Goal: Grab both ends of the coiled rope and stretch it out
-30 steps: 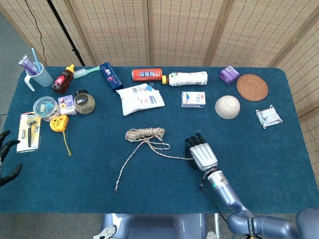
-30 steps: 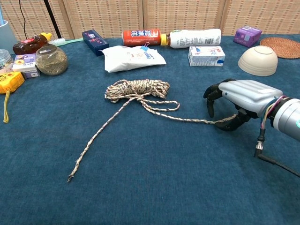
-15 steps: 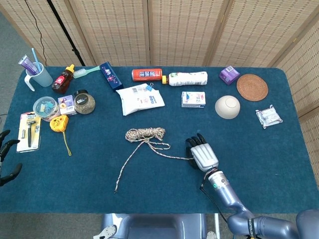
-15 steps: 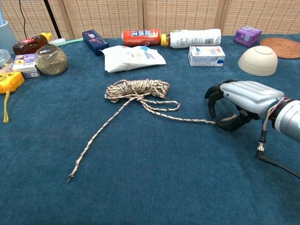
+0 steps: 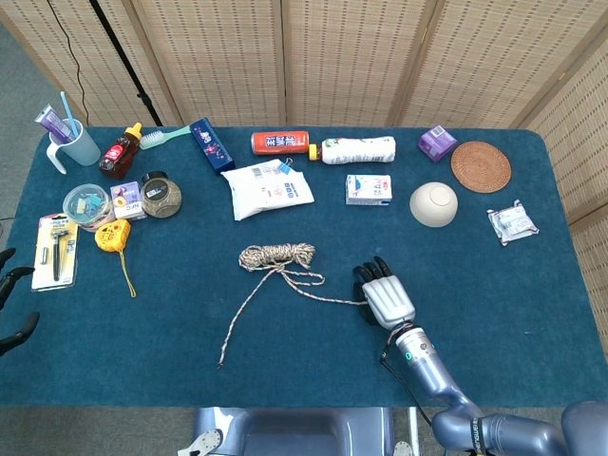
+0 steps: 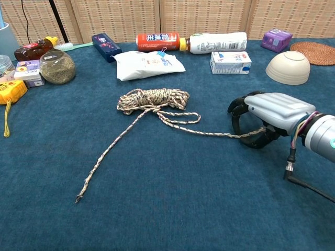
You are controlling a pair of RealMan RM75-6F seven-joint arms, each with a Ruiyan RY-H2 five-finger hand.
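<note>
Right hand, grey metal with black fingers, low on dark blue cloth-covered table, fingers curled around near end of speckled beige braided rope; grip looks closed on it, judged from chest view. Rope runs from hand to loose coil at table centre; other end trails toward front left, free. Left hand only at table's left edge, fingers apart, holding nothing. Advice: keep right grip firm, bring left hand to free end, pinch close to tip, then pull apart slowly. Beyond coil: white pouch.
</note>
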